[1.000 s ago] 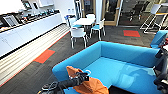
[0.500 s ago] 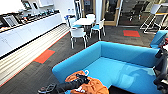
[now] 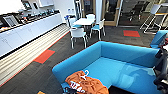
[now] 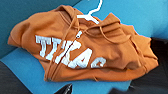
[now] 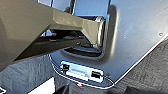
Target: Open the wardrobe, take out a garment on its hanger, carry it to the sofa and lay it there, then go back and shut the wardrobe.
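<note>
Lying crumpled on the sofa (image 3: 120,67) seat near its front edge, the garment (image 4: 82,47) looks soft and light, apt to slump; the stiff hanger (image 4: 91,13) at its neck offers the surest hold; both claws are open.

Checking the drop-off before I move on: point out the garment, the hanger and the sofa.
garment (image 4: 82,52): left wrist view, on the chest by the white lettering.
hanger (image 4: 93,12): left wrist view, on the white hook above the neck.
sofa (image 3: 130,53): head view, on the blue backrest.
</note>
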You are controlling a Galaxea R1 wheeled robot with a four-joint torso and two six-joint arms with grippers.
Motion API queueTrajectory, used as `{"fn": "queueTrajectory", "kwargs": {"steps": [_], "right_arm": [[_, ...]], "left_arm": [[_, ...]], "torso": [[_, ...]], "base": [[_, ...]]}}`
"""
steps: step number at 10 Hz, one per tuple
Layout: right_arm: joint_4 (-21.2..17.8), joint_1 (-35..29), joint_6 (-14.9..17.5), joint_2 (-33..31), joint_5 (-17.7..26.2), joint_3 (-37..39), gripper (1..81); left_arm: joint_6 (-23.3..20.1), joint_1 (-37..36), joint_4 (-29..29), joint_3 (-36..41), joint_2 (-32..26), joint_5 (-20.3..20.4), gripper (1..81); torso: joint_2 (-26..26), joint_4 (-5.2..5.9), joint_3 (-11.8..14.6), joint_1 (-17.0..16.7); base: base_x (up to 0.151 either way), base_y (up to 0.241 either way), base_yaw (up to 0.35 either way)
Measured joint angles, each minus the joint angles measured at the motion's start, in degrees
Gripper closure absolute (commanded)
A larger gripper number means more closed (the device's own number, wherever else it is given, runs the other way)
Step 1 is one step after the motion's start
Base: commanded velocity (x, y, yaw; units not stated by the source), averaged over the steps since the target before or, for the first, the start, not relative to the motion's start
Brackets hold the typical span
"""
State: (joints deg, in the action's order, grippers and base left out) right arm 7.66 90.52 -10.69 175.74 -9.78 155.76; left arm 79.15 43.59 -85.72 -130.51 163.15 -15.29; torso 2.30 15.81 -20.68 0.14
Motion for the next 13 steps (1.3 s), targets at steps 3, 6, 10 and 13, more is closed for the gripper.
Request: {"fn": "queueTrajectory", "kwargs": {"steps": [3, 6, 10, 13], "right_arm": [[0.09, -1.11, 0.15, 0.00, 0.74, 0.77, 1.0], [0.09, -2.15, 0.15, 0.15, 1.01, 1.83, 1.0], [0.13, -2.71, 0.13, 0.45, 0.96, 1.99, 1.0], [0.26, -2.43, 0.44, 0.94, 0.74, 1.52, 1.0]], "left_arm": [[-1.29, 10.20, -0.27, 0.30, -8.16, 10.03, 1.0], [-2.36, 20.37, -2.04, -0.13, -11.74, 16.41, 1.0], [-2.61, 32.45, -3.33, -9.37, -9.26, 19.49, 1.0], [-2.83, 36.04, -4.10, -12.65, -0.33, 22.25, 1.0]], "torso": [[0.00, 0.00, 0.02, -0.04], [0.02, 0.00, 0.04, -0.06], [0.05, -3.21, 0.76, -0.13], [0.09, -8.89, 2.36, -0.17]], "base": [[0.000, 0.000, 0.000], [0.000, 0.000, 0.000], [0.000, 0.000, 0.000], [0.000, 0.000, 0.000]]}}
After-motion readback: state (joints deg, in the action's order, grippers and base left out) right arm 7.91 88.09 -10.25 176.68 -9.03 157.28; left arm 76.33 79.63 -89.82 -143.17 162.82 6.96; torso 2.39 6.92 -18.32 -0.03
